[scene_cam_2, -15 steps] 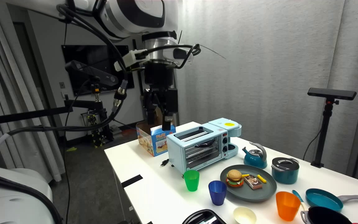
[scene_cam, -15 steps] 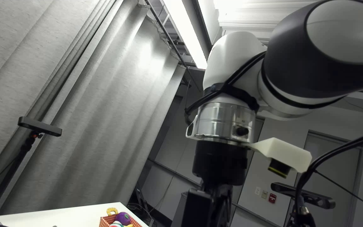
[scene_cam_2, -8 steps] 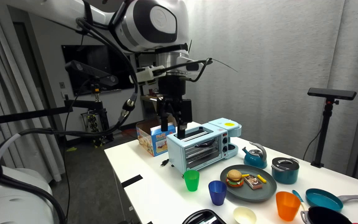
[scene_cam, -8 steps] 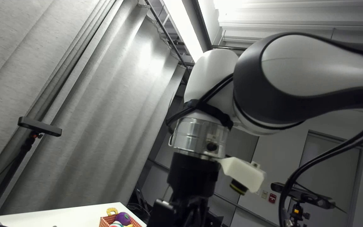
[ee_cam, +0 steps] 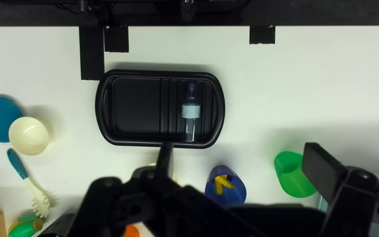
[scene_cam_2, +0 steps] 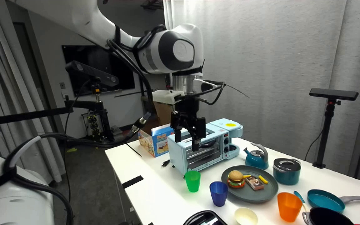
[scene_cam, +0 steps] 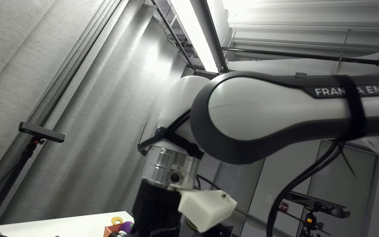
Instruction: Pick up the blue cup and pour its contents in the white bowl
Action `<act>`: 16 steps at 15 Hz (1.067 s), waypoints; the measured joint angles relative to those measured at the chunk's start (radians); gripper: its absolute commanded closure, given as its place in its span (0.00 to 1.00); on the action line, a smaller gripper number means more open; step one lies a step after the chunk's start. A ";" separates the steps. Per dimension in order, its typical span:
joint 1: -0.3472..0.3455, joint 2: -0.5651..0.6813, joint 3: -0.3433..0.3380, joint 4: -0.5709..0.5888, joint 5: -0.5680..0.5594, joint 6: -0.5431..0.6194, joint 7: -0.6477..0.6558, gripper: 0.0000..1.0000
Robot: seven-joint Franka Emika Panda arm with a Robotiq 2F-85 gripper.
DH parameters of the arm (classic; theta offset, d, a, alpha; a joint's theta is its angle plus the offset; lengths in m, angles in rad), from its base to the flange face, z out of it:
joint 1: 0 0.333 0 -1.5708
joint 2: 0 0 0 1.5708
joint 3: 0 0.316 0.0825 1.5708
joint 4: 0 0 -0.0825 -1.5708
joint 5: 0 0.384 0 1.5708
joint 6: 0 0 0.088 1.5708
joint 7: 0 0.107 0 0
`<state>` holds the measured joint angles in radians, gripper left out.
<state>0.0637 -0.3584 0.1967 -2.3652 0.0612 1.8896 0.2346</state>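
One green cup (scene_cam_2: 193,181) and one plate (scene_cam_2: 267,190) flank the blue cup (scene_cam_2: 218,194), the hand (scene_cam_2: 187,142) spread.

In the wrist view, the claw (ee_cam: 240,161) hides all but slivers of the white bowl (ee_cam: 175,177).

We've got a blown-out ceiling light (scene_cam: 194,36) at 12 o'clock in an exterior view, sheen on the curtain (scene_cam: 117,115) at 11, dim wall (scene_cam: 285,164) at 4. In an exterior view, table (scene_cam_2: 164,200) is washed out at 6. Wrist view, we see soft shadow along the tray's (ee_cam: 135,107) 12 o'clock edge; gripper fingers (ee_cam: 322,172) underexposed, slightly soft.
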 measured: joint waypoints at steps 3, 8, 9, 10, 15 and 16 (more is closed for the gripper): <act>0.014 0.060 0.004 0.001 0.000 0.055 0.000 0.00; 0.054 0.136 0.009 0.020 0.017 0.086 0.000 0.00; 0.058 0.140 0.009 0.023 0.020 0.086 0.000 0.00; 0.059 0.141 0.009 0.026 0.021 0.086 0.000 0.00; 0.059 0.143 0.008 0.028 0.020 0.085 0.001 0.00; 0.058 0.146 0.006 0.026 0.013 0.086 0.013 0.00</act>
<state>0.1222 -0.2123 0.2031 -2.3389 0.0745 1.9758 0.2475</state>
